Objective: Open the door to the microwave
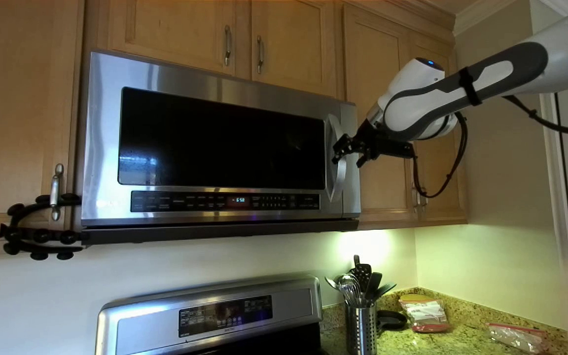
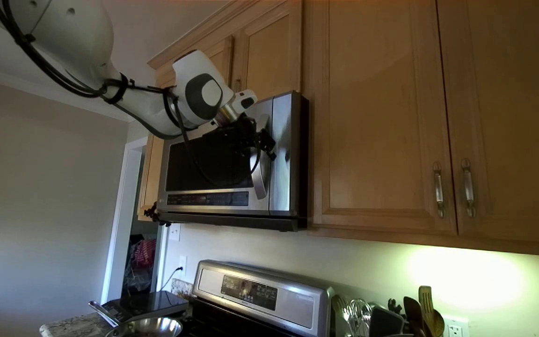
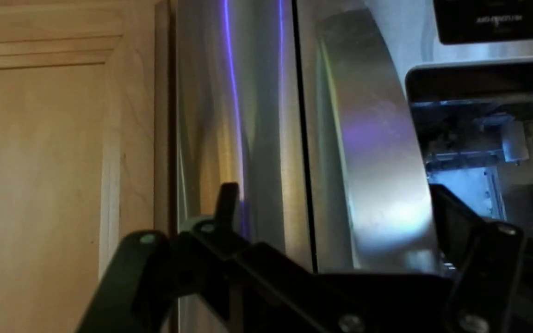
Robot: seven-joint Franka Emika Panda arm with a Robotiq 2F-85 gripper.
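Observation:
The microwave (image 1: 351, 202) is a wide steel box on the wall; it also shows in an exterior view (image 2: 281, 187). Its door (image 1: 222, 138), with the dark glass window, is shut; a thin dark seam runs beside it in the wrist view. The curved steel handle (image 1: 337, 183) stands upright at the door's edge and shows large in the wrist view (image 3: 382, 152). My gripper (image 3: 336, 199) is open at the handle's middle. One finger lies by the handle's window side, the other over the steel strip beyond the seam. I cannot tell whether a finger touches. The gripper (image 1: 347, 157) holds nothing.
Wooden cabinets (image 1: 377, 64) surround the microwave above and beside it. The stove (image 1: 215, 315) stands below. A steel utensil holder (image 1: 361, 328) is on the counter. A black flexible tripod (image 1: 40, 235) hangs at the microwave's far lower corner. A cable (image 2: 187, 145) hangs along the arm.

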